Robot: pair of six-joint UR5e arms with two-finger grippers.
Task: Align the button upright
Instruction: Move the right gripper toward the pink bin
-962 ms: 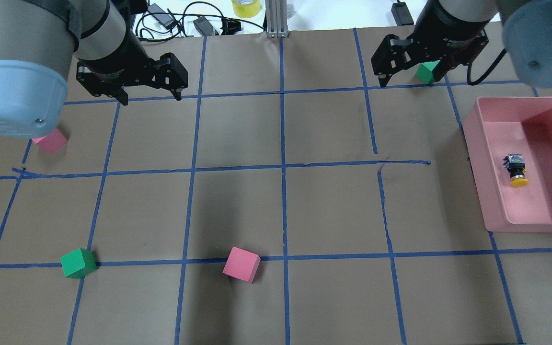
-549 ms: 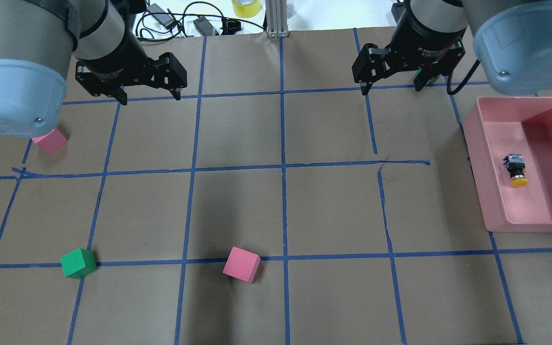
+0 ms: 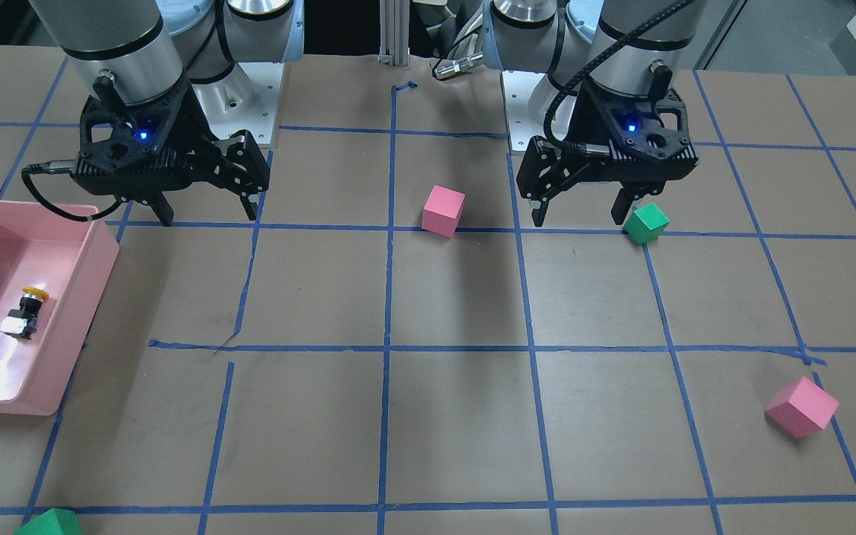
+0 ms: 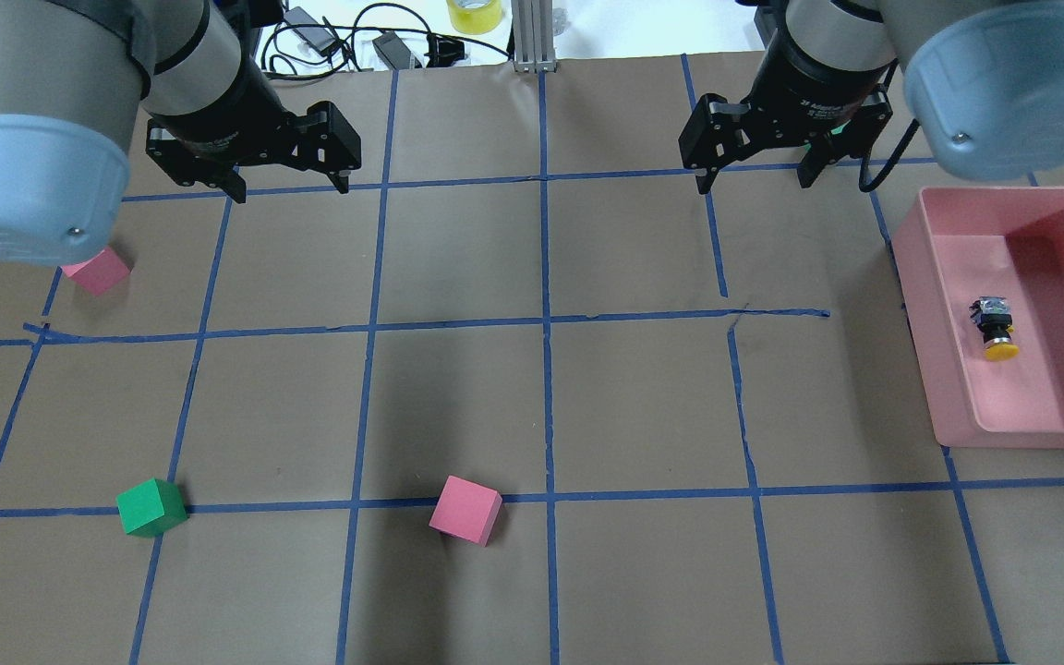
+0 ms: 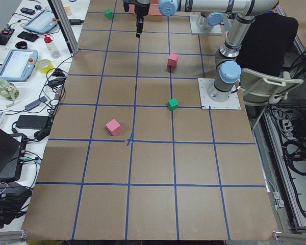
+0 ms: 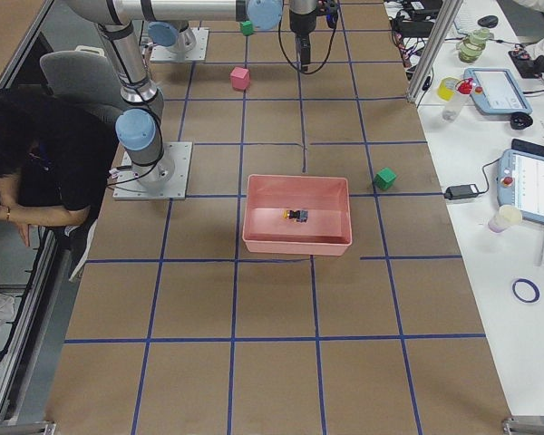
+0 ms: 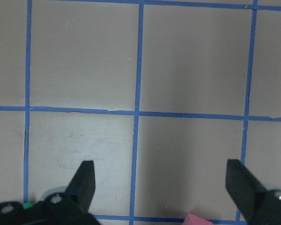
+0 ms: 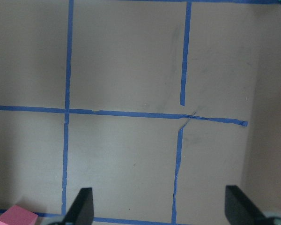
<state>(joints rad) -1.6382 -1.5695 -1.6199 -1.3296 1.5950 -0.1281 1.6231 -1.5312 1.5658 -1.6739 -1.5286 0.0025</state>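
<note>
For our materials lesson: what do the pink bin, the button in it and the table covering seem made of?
Pink bin: likely moulded plastic, smooth; its floor shows glare.
Button: probably plastic, yellow cap; too small to confirm.
Table covering: seemingly matte brown paper, torn in one spot.

Colours: brown table, blue grid.
Table [image 4: 458, 406] brown, crossed by blue tape lines in squares. Bin [image 4: 943, 369] pink. Button [image 4: 996, 329]: yellow cap, black neck, black-and-white base. Pink cube [image 4: 465, 510], green cube [image 4: 151, 507].
</note>
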